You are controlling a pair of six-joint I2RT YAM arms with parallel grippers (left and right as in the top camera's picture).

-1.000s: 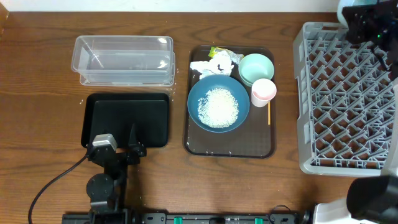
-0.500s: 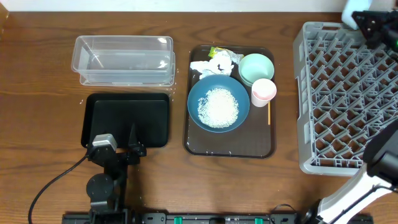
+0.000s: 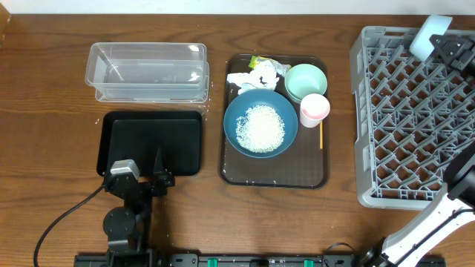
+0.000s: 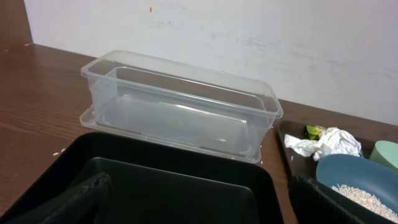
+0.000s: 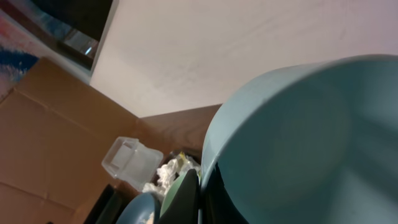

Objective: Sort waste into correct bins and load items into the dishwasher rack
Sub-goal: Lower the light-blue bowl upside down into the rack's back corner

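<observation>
Overhead view of a wooden desk, described from the bottom edge of the frame upward.

At lower left, my left jaws were spread wide and empty, hanging over the near end of the shallow black tray [image 3: 148, 137]. Just beyond it, at upper left, sat the clear tub [image 3: 147, 74], with nothing in it.

In the middle lay the brown serving tray [image 3: 274, 174]. On it was the deep-blue dish [image 3: 286, 141] with a heap of rice [image 3: 260, 126]. To its right were the thin stick [image 3: 320, 136] and the pink cup [image 3: 315, 108]. Behind the cup was the mint-green bowl [image 3: 306, 80]. At the tray's far edge were the crumpled tissue [image 3: 256, 76] and the yellow-green wrapper [image 3: 256, 61].

The grey dishwasher rack [image 3: 408, 119] filled the right side of the frame. At its far corner, upper right, my right jaws were pressed together on the rim of the light-blue bowl [image 3: 430, 37]. In the right wrist view the bowl filled the right half of the frame, its wall pinched between the fingers. I could not tell whether it was touching the lattice.

I judged the step in hand to be seating this bowl in the rack. To do it well, I should lower it slowly with the rim lined up to one open cell. I should keep the pinch until the lattice takes the weight, then part the jaws and lift straight up, clear of the rack.
</observation>
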